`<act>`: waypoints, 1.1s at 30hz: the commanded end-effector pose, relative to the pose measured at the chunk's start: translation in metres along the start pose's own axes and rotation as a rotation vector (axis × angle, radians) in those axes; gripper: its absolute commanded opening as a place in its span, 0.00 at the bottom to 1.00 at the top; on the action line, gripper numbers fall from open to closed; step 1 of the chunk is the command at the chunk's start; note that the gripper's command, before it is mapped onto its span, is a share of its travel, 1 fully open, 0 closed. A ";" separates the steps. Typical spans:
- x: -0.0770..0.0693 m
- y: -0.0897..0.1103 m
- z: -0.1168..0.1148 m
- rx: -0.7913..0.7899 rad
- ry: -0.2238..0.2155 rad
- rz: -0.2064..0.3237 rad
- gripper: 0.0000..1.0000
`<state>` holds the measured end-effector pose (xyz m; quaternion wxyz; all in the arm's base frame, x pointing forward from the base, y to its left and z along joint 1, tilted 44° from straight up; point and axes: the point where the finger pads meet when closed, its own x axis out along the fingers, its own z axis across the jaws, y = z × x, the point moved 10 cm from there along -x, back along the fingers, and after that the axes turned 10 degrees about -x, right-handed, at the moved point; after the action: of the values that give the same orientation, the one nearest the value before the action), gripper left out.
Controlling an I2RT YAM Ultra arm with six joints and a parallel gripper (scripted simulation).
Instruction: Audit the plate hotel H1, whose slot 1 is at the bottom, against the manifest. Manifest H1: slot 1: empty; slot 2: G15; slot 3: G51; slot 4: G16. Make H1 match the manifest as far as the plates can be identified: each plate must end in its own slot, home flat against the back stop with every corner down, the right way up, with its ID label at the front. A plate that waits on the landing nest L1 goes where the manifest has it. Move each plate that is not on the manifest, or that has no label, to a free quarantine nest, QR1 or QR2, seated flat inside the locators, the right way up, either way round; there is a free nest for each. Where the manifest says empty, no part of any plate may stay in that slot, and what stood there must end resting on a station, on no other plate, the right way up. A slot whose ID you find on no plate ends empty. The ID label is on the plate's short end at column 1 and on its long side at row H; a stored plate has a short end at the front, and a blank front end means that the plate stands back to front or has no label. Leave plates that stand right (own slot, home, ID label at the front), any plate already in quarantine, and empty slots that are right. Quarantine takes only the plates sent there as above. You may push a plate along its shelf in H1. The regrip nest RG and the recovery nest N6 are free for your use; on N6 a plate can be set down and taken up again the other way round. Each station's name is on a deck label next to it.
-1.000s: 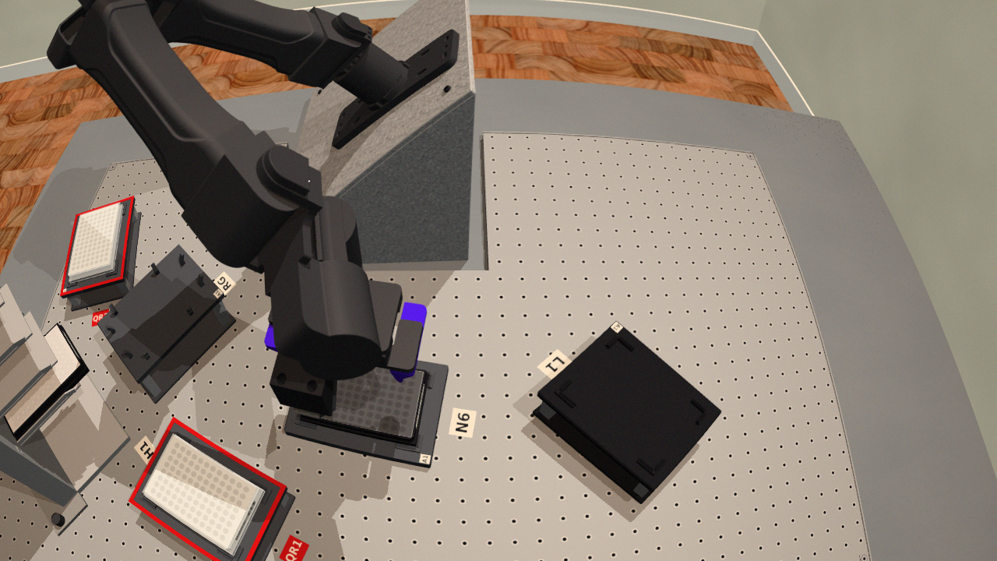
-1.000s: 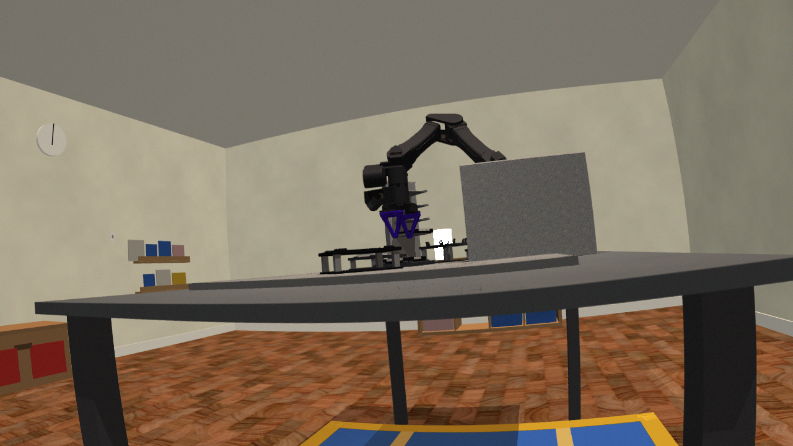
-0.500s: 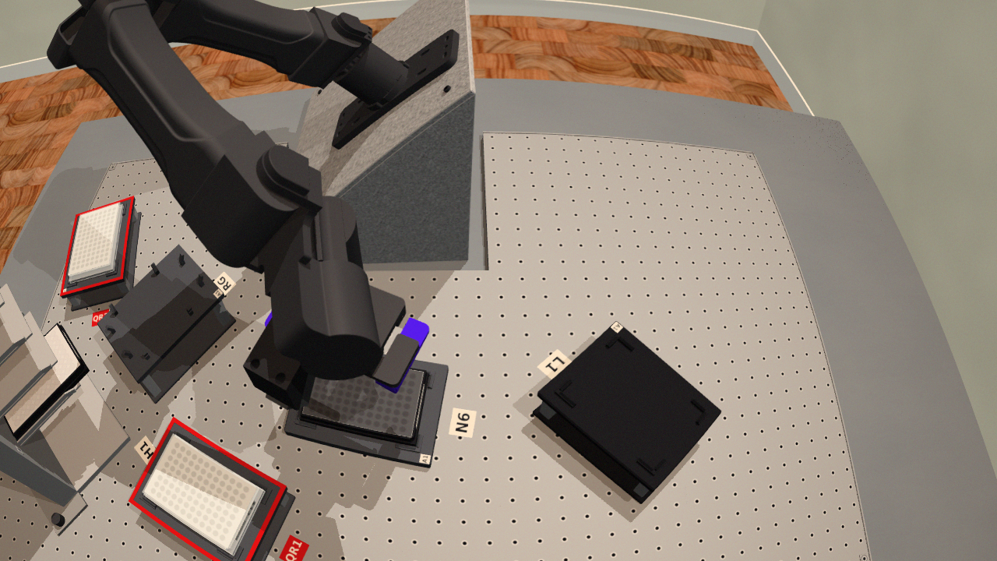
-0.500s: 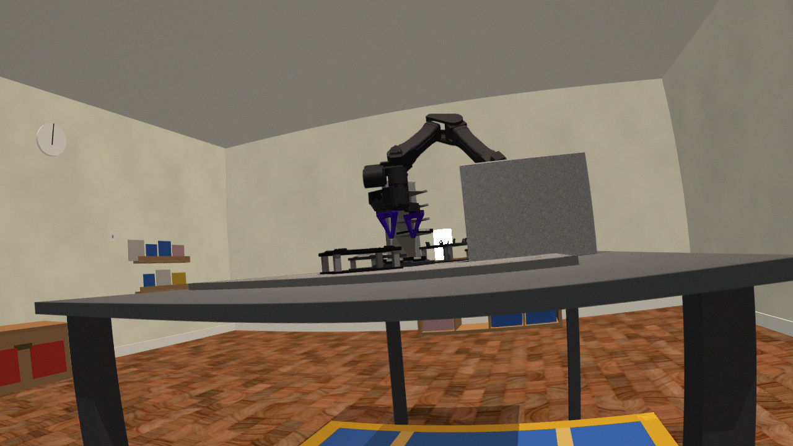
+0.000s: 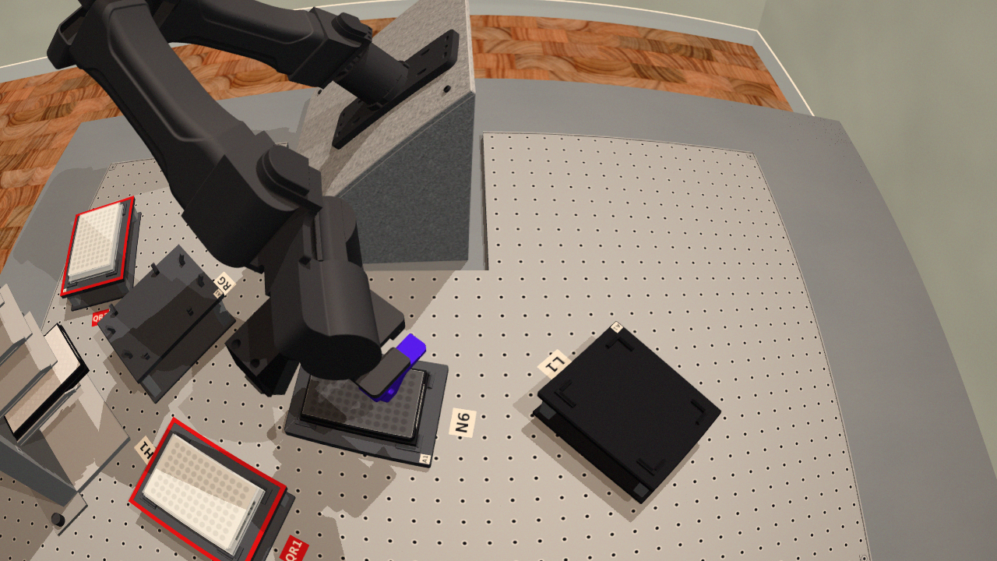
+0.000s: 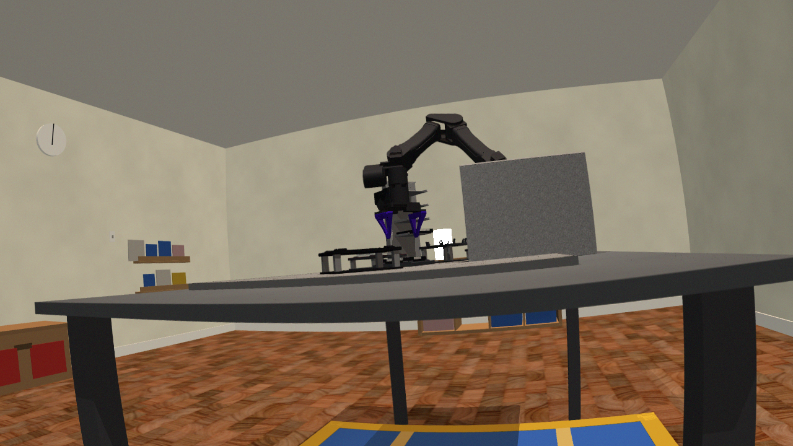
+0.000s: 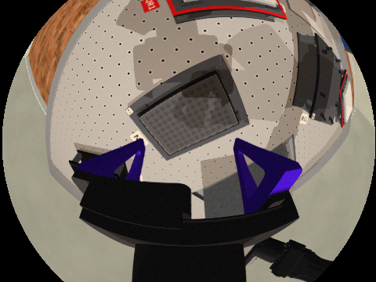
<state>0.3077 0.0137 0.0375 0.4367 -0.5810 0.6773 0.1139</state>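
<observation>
A well plate lies flat on the recovery nest N6; it also shows in the wrist view. My gripper hangs above it, open and empty, its blue fingers spread wide in the side view. In the top view only one blue finger shows past the arm. The plate hotel H1 stands at the left edge with one plate visible on a shelf. The quarantine nest QR1 holds a white plate. The quarantine nest QR2 holds another white plate.
The regrip nest RG stands bare between QR2 and N6. The landing nest L1 is bare at the right. A grey block carries the arm's base at the back.
</observation>
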 end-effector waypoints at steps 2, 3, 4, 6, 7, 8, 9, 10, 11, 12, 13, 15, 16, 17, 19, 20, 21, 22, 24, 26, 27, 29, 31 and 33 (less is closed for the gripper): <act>-0.003 -0.001 0.001 0.136 -0.007 -0.008 1.00; -0.003 -0.001 0.001 0.163 -0.007 -0.008 1.00; -0.003 -0.001 0.001 0.163 -0.007 -0.008 1.00; -0.003 -0.001 0.001 0.190 -0.007 -0.008 1.00; -0.003 -0.001 0.001 0.216 -0.007 -0.008 1.00; -0.003 -0.001 0.001 0.243 -0.007 -0.008 1.00; -0.003 -0.001 0.001 0.270 -0.007 -0.008 1.00; -0.003 -0.001 0.001 0.296 -0.007 -0.007 1.00; -0.003 -0.001 0.001 0.323 -0.007 -0.007 1.00; -0.003 -0.001 0.001 0.350 -0.008 -0.007 1.00; -0.003 -0.001 0.001 0.376 -0.008 -0.007 1.00; -0.003 -0.001 0.001 0.430 -0.008 -0.007 1.00; -0.003 -0.001 0.001 0.456 -0.008 -0.007 1.00; -0.003 -0.001 0.001 0.483 -0.008 -0.007 1.00; -0.003 -0.001 0.001 0.536 -0.008 -0.007 1.00; -0.003 -0.001 0.001 0.563 -0.008 -0.006 1.00; -0.003 -0.001 0.001 0.563 -0.008 -0.006 1.00; -0.003 -0.001 0.001 0.563 -0.008 -0.006 1.00; -0.003 -0.001 0.001 0.616 -0.008 -0.006 1.00; -0.003 -0.001 0.001 0.670 -0.009 -0.006 1.00; -0.003 -0.001 0.001 0.696 -0.009 -0.006 1.00; -0.003 -0.001 0.001 0.750 -0.009 -0.006 1.00; -0.003 -0.001 0.001 0.803 -0.009 -0.005 1.00; -0.003 -0.001 0.001 0.856 -0.009 -0.005 1.00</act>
<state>0.3077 0.0137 0.0375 0.6190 -0.3809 0.6720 -0.1417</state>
